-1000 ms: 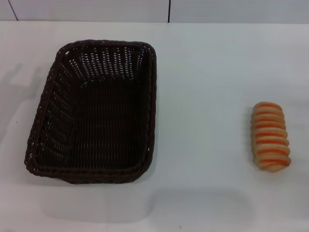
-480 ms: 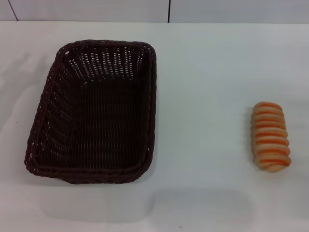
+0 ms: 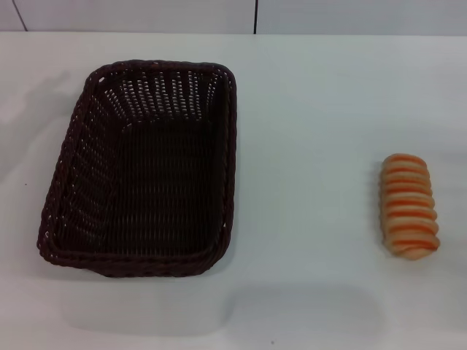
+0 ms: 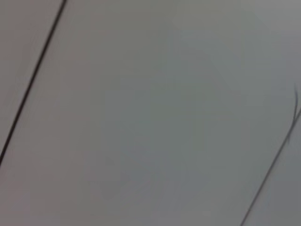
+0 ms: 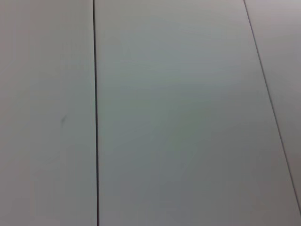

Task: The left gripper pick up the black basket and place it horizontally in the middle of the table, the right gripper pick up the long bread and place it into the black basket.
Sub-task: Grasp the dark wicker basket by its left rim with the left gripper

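Observation:
The black basket (image 3: 146,171) stands on the left half of the white table (image 3: 314,109) in the head view, its long side running away from me, empty inside. The long bread (image 3: 409,205), a tan loaf with orange stripes, lies at the right side of the table, lengthwise away from me, well apart from the basket. Neither gripper shows in any view. Both wrist views show only pale panels with thin dark seams.
A wall of pale panels with a dark seam (image 3: 255,16) runs behind the table's far edge. Open tabletop lies between the basket and the bread.
A faint shadow on the table left of the basket has shifted and faded. The basket and bread have not moved.

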